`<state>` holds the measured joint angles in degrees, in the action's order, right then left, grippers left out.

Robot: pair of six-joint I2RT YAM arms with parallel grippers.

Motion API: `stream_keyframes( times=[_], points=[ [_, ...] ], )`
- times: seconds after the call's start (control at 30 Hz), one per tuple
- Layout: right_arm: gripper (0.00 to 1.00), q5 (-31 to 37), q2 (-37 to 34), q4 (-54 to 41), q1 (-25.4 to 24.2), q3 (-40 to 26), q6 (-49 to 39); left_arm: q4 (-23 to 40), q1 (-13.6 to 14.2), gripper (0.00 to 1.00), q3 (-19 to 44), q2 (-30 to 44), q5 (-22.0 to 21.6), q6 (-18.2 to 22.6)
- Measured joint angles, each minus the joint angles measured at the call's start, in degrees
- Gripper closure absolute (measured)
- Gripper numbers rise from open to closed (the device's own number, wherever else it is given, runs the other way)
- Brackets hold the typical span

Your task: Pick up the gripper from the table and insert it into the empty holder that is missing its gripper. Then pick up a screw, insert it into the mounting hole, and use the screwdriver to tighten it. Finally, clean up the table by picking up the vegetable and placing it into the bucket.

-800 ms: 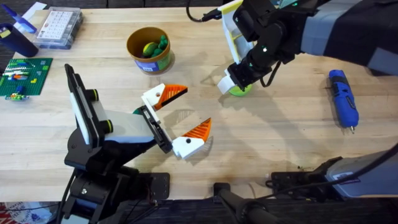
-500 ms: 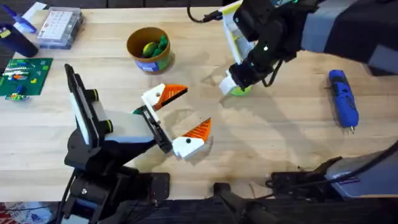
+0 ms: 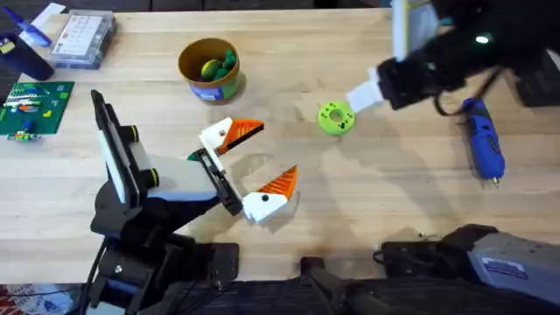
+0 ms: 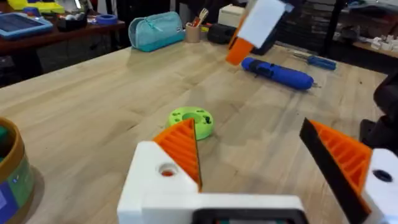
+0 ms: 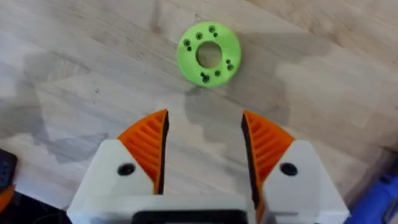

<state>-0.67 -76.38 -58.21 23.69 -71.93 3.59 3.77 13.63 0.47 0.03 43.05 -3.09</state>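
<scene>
Grabbing a screw from the small lime-green ring-shaped holder looks like the risky part: the disc lies flat on the light wooden plank table, so the fingers could skate over its low rim or nudge it aside if the descent is off-centre. The carry to the short round yellow-tan bucket, well apart across the table, could also drop it. The right gripper hangs above the disc with its jaws spread, empty, touching nothing. The left gripper rests near the middle, jaws wide apart and empty. The blue pen-shaped screwdriver lies near the right edge
</scene>
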Motion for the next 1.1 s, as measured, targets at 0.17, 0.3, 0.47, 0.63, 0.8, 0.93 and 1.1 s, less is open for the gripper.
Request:
stream_keyframes(
  times=[0.17, 0.3, 0.47, 0.63, 0.8, 0.93, 1.1],
  points=[
    [0.352, 1.11, 6.14, -0.95, -1.47, 3.51, 1.89, 0.0, 0.0, 0.01, 0.0, 0.0, 0.0, 0.02],
    [0.352, 1.29, 9.15, 0.41, -1.49, 5.14, 2.38, 0.0, -0.01, 0.01, 0.0, -0.01, 0.0, 0.02],
    [0.352, 1.29, 8.81, 3.11, -1.49, 6.88, 2.45, 0.0, 0.0, 0.01, 0.0, 0.0, 0.0, 0.02],
    [0.352, 1.34, 1.01, 8.26, -1.27, 8.12, 2.49, 0.0, 0.0, 0.01, 0.0, 0.0, 0.0, 0.02],
    [0.352, 1.76, -4.88, 11.15, 1.51, 8.23, 1.93, 0.0, 0.0, 0.01, 0.0, 0.0, 0.0, 0.02],
    [0.352, 2.71, -9.27, 12.67, 3.27, 8.25, 0.93, 0.0, 0.0, 0.01, 0.0, -0.02, 0.0, 0.0],
    [0.352, 3.34, -14.44, 13.21, 3.3, 8.3, 0.62, 0.0, 0.0, 0.01, 0.0, 0.0, 0.0, 0.01]
  ],
)
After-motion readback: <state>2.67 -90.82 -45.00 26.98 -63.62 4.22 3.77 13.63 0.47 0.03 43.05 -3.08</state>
